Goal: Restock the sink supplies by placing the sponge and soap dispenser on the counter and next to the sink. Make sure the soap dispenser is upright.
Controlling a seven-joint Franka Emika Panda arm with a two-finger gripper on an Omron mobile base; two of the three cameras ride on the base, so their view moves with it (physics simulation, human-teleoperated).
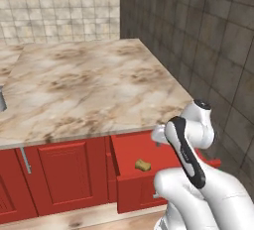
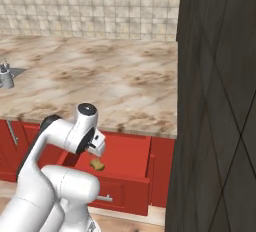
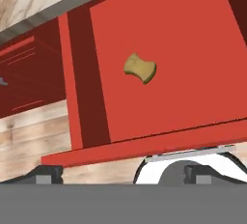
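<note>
The tan sponge (image 3: 140, 68) lies on the red floor of an open drawer (image 3: 188, 35) under the beige marble counter (image 1: 89, 85). It also shows as a small lump (image 1: 143, 164) in the left base view and a small lump (image 2: 97, 164) in the right base view. My gripper (image 3: 120, 175) hangs above the drawer, open, its fingertips (image 3: 46, 175) set wide apart with nothing between them. The sponge sits ahead of the fingers, apart from them. A small pale grey bottle-like thing (image 2: 5, 77) stands upright at the counter's far left; I cannot tell whether it is the soap dispenser. The sink is out of view.
A dark tiled wall (image 2: 215, 101) rises close on the right of the drawer. Red cabinet doors (image 1: 59, 174) with a metal handle (image 1: 25, 159) stand left of it. My own white arm (image 1: 198, 174) covers the drawer's right part in the left base view.
</note>
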